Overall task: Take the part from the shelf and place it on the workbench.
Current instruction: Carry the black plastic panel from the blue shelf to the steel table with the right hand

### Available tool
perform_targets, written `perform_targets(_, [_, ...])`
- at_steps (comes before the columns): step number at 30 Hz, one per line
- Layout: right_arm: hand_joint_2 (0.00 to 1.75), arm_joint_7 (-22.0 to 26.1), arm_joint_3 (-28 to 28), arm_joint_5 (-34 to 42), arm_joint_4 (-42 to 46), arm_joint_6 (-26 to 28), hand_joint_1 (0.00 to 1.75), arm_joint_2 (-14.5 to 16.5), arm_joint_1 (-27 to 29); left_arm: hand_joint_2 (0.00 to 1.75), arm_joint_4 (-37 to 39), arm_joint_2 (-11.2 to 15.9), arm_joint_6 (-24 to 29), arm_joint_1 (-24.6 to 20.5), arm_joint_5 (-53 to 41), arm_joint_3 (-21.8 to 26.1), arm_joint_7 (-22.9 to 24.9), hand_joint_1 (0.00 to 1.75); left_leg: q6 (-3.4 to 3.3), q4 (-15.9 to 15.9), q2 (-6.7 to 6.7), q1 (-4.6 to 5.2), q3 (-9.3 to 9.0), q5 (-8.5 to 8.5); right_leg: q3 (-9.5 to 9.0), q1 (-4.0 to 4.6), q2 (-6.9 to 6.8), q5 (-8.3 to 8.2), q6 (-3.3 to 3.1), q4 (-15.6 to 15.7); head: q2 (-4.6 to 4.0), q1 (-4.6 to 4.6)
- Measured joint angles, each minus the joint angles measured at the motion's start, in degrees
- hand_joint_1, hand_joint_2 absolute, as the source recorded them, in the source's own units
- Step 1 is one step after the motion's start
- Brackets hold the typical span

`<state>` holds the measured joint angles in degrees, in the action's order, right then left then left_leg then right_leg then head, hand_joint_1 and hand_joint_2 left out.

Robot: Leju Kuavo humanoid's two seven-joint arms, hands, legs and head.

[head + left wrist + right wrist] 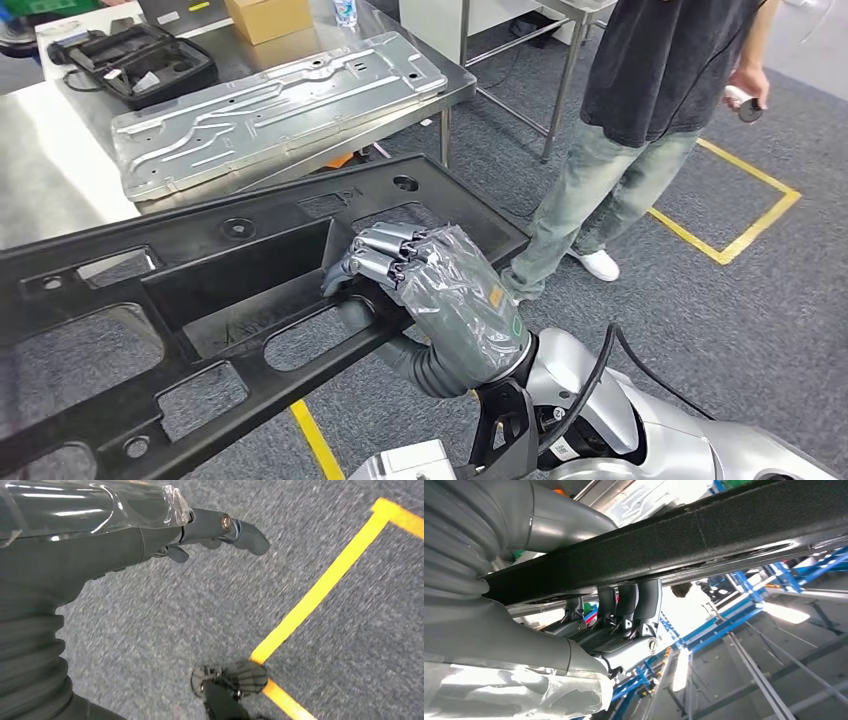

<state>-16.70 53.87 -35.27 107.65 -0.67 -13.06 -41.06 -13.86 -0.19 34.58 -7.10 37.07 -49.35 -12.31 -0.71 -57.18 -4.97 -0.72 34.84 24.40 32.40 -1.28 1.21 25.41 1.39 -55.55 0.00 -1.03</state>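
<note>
One hand on the load: right hand [425,285] grips the black plastic part [200,300], fingers [385,255] curled over the top edge of a cutout rail, thumb under it. Right wrist view confirms: dark fingers [624,610] wrapped around the black bar [684,537]. Part is long, held in the air, slanting across the head view from lower left up to the hand, clear of the steel workbench [40,170] beyond it. A silver stamped panel [270,105] lies on that bench. Left hand [150,535] hangs over grey carpet, holding nothing, fingers apart. A person [650,100] stands near the bench's far end.
</note>
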Motion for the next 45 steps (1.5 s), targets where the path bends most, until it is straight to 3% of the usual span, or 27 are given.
perform_targets(2, [1.75, 0.02, 0.09, 0.04, -0.01, -0.03, 1.75, 0.07, -0.09, 1.75, 0.00, 0.02, -0.07, -0.15, 0.08, -0.01, 0.00, 0.00, 0.49, -6.94, 3.10, 0.11, 3.22, 3.52, -0.09, 0.10, -1.25, 0.10, -0.43, 0.06, -0.01, 0.27])
perform_targets(4, [1.75, 0.03, 0.22, 0.19, -0.02, -0.04, 1.75, 0.06, -0.09, 1.75, 0.00, 0.04, -0.08, -0.20, 0.13, -0.01, 0.01, 0.00, 0.76, -14.18, 4.02, 0.05, 6.75, 6.18, -0.12, 0.27, -2.63, 0.23, -0.60, 0.05, -0.01, 0.33])
perform_targets(5, [1.75, 0.03, 0.30, 0.28, -0.02, -0.05, 1.75, 0.06, -0.08, 1.75, 0.00, 0.04, -0.08, -0.16, 0.13, -0.01, 0.01, 0.00, 0.78, -15.29, 4.14, 0.04, 7.29, 6.14, -0.17, 0.32, -3.31, 0.30, -0.64, 0.04, -0.01, 0.34])
perform_targets(6, [1.75, 0.03, 0.37, 0.37, -0.02, -0.07, 1.75, 0.06, -0.09, 1.75, 0.00, 0.07, -0.09, -0.11, 0.13, -0.01, 0.01, 0.00, 0.70, -13.91, 4.33, 0.06, 6.56, 5.05, -0.26, 0.37, -3.95, 0.39, -0.63, 0.04, -0.01, 0.35])
perform_targets(7, [1.75, 0.04, 0.42, 0.42, -0.02, -0.08, 1.75, 0.07, -0.11, 1.75, 0.00, 0.11, -0.09, -0.09, 0.13, -0.01, 0.01, 0.00, 0.52, -10.34, 4.81, 0.12, 4.69, 3.23, -0.42, 0.42, -4.55, 0.51, -0.59, 0.04, -0.01, 0.35])
perform_targets(9, [1.75, 0.11, 0.45, 0.49, -0.02, -0.09, 1.75, 0.10, -0.24, 1.75, 0.00, 0.25, -0.09, -0.21, 0.13, -0.01, 0.00, 0.00, -0.23, -1.60, 7.40, 0.69, 0.14, 0.04, -0.82, 0.62, -5.64, 0.79, -0.31, 0.06, -0.01, 0.34])
perform_targets(11, [1.75, 0.18, 0.46, 0.60, -0.02, -0.16, 1.75, 0.13, -0.40, 1.75, 0.00, 0.36, -0.10, -0.42, 0.13, -0.01, -0.01, 0.00, -0.93, 2.36, 8.85, 1.36, -1.69, -0.84, -1.07, 0.82, -6.56, 1.05, 0.13, 0.11, 0.00, 0.31])
perform_targets(13, [1.75, 0.20, 0.50, 0.72, -0.02, -0.25, 1.75, 0.15, -0.55, 1.75, 0.00, 0.47, -0.12, -0.46, 0.13, -0.01, -0.02, 0.00, -1.41, 2.64, 7.74, 1.52, -1.53, -0.92, -1.34, 0.93, -7.52, 1.19, 0.66, 0.37, -0.01, 0.30])
perform_targets(15, [1.75, 0.23, 0.51, 0.78, -0.02, -0.27, 1.75, 0.19, -0.73, 1.75, 0.00, 0.56, -0.14, -0.40, 0.13, -0.01, -0.02, 0.00, -1.94, 3.17, 6.54, 1.13, -1.90, -1.31, -1.25, 0.79, -6.38, 2.15, 1.18, -0.56, -0.01, 0.27])
perform_targets(17, [1.75, 0.31, 0.54, 0.85, -0.02, -0.28, 1.75, 0.17, -0.80, 1.75, 0.00, 0.57, -0.15, -0.56, 0.12, -0.01, -0.01, 0.00, -2.39, 3.51, 5.25, 0.72, -2.37, -1.58, 1.00, 0.60, -3.36, 5.20, 1.44, -5.81, -0.01, 0.10])
perform_targets(19, [1.75, 0.36, 0.58, 0.91, -0.06, -0.30, 1.75, 0.11, -0.68, 1.75, 0.00, 0.58, -0.17, -0.71, 0.09, -0.01, 0.03, 0.00, -2.61, 3.50, 3.78, 0.69, -2.45, -1.55, 5.10, 0.62, -1.90, 8.48, 1.54, -13.76, -0.01, -0.06])
perform_targets(20, [1.75, 0.36, 0.61, 0.93, -0.08, -0.31, 1.75, 0.08, -0.61, 1.75, 0.00, 0.58, -0.19, -0.67, 0.06, -0.01, 0.08, 0.00, -2.62, 3.48, 3.04, 0.70, -2.47, -1.52, 6.51, 0.62, -1.81, 8.89, 1.56, -16.07, 0.00, -0.08])
perform_targets(21, [1.75, 0.36, 0.61, 0.95, -0.10, -0.31, 1.75, 0.05, -0.58, 1.75, 0.00, 0.58, -0.20, -0.61, 0.02, -0.01, 0.15, 0.00, -2.59, 3.43, 2.20, 0.69, -2.52, -1.49, 7.02, 0.61, -1.78, 8.17, 1.56, -16.38, 0.00, -0.09])
perform_targets(22, [1.75, 0.37, 0.62, 0.95, -0.11, -0.31, 1.75, 0.04, -0.58, 1.75, 0.00, 0.58, -0.21, -0.55, -0.02, -0.01, 0.22, 0.00, -2.50, 3.35, 1.40, 0.63, -2.60, -1.42, 6.24, 0.56, -1.64, 6.33, 1.53, -14.15, 0.00, -0.09])
perform_targets(23, [1.75, 0.37, 0.62, 0.95, -0.11, -0.31, 1.75, 0.04, -0.61, 1.75, 0.00, 0.58, -0.23, -0.54, -0.05, -0.01, 0.27, 0.00, -2.32, 3.20, 0.56, 0.54, -2.69, -1.29, 4.40, 0.43, -0.99, 3.79, 1.52, -9.83, 0.00, -0.10])
perform_targets(25, [1.75, 0.40, 0.62, 0.97, -0.14, -0.31, 1.75, 0.04, -0.67, 1.75, 0.00, 0.60, -0.25, -0.56, -0.07, 0.00, 0.34, 0.00, -1.76, 2.82, -0.89, 0.47, -2.58, -0.99, 1.00, 0.19, 1.27, 0.61, 1.43, -2.36, -0.01, -0.11])
perform_targets(27, [1.75, 0.43, 0.64, 0.99, -0.19, -0.31, 1.75, 0.04, -0.71, 1.75, 0.00, 0.67, -0.30, -0.47, -0.09, 0.00, 0.42, 0.00, -1.18, 2.70, -1.80, 0.42, -2.16, -0.94, 0.08, 0.32, 2.27, 0.26, 1.03, -0.19, -0.01, -0.13])
perform_targets(28, [1.75, 0.45, 0.65, 1.01, -0.21, -0.31, 1.75, 0.05, -0.77, 1.75, 0.00, 0.71, -0.34, -0.37, -0.09, -0.01, 0.45, 0.00, -0.92, 2.72, -2.12, 0.36, -2.01, -0.98, 0.16, 0.42, 1.73, 0.12, 0.66, -0.09, 0.00, -0.15])
perform_targets(29, [1.75, 0.45, 0.65, 1.01, -0.23, -0.31, 1.75, 0.09, -0.84, 1.75, 0.00, 0.75, -0.37, -0.26, -0.10, -0.01, 0.46, 0.00, -0.67, 2.74, -2.16, 0.26, -1.89, -0.92, 0.14, 0.39, 1.29, 0.07, 0.35, -0.05, 0.00, -0.17])
perform_targets(31, [1.75, 0.43, 0.65, 1.04, -0.25, -0.30, 1.75, 0.20, -1.01, 1.75, 0.00, 0.78, -0.40, -0.20, -0.06, -0.03, 0.44, 0.00, -0.09, 0.66, -0.10, 0.37, -0.92, 0.42, -0.03, 0.19, 0.41, -0.02, -0.31, 0.13, 0.00, 0.01])
perform_targets(33, [1.75, 0.14, 0.65, 1.10, -0.26, -0.27, 1.75, 0.26, -1.04, 1.75, 0.00, 0.82, -0.40, -0.38, 0.05, -0.03, 0.37, 0.00, 0.52, -6.67, 3.02, 0.42, 2.47, 3.93, -0.17, 0.17, -0.47, 0.07, -0.77, 0.18, 0.00, 0.28])
perform_targets(35, [1.75, -0.64, 0.66, 1.18, -0.31, -0.22, 1.75, 0.26, -0.89, 1.75, 0.00, 0.86, -0.40, -0.40, 0.24, -0.03, 0.29, 0.00, 0.89, -14.54, 4.12, 0.21, 6.39, 6.66, -0.19, 0.23, -1.27, 0.19, -0.97, 0.17, -0.01, 0.36])
perform_targets(36, [1.75, -1.12, 0.67, 1.23, -0.37, -0.20, 1.75, 0.27, -0.82, 1.75, 0.00, 0.86, -0.40, -0.31, 0.34, -0.03, 0.22, 0.00, 0.94, -15.59, 4.21, 0.15, 7.03, 6.50, -0.23, 0.25, -1.55, 0.24, -0.98, 0.17, -0.02, 0.37])
perform_targets(37, [1.75, -1.60, 0.67, 1.29, -0.43, -0.19, 1.75, 0.28, -0.77, 1.75, 0.00, 0.87, -0.40, -0.23, 0.45, -0.03, 0.12, 0.00, 0.89, -14.11, 4.28, 0.11, 6.41, 5.26, -0.32, 0.28, -1.77, 0.31, -0.94, 0.17, -0.02, 0.37])
perform_targets(39, [1.75, -2.28, 0.67, 1.37, -0.55, -0.18, 1.75, 0.31, -0.77, 1.75, 0.00, 0.98, -0.49, -0.16, 0.57, -0.03, -0.20, 0.00, 0.37, -5.65, 4.71, 0.24, 2.38, 1.27, -0.60, 0.37, -2.05, 0.48, -0.76, 0.18, -0.02, 0.38])
perform_targets(41, [1.75, -2.71, 0.67, 1.38, -0.59, -0.20, 1.75, 0.32, -0.77, 1.75, 0.00, 1.17, -0.81, -0.22, 0.69, -0.03, -0.56, 0.00, -0.34, 1.28, 5.34, 0.74, -0.98, -0.95, -0.72, 0.62, -2.20, 0.71, -0.38, 0.14, -0.01, 0.37])
perform_targets(45, [1.75, -3.96, 0.66, 2.64, -0.81, -1.08, 1.75, 0.31, -0.86, 1.75, 0.00, 1.40, -2.47, 0.05, 1.19, -0.03, -1.43, 0.00, -1.21, 3.12, 5.25, 0.94, -1.96, -1.18, -0.82, 0.69, -2.35, 1.13, 0.67, 0.07, -0.01, 0.34])
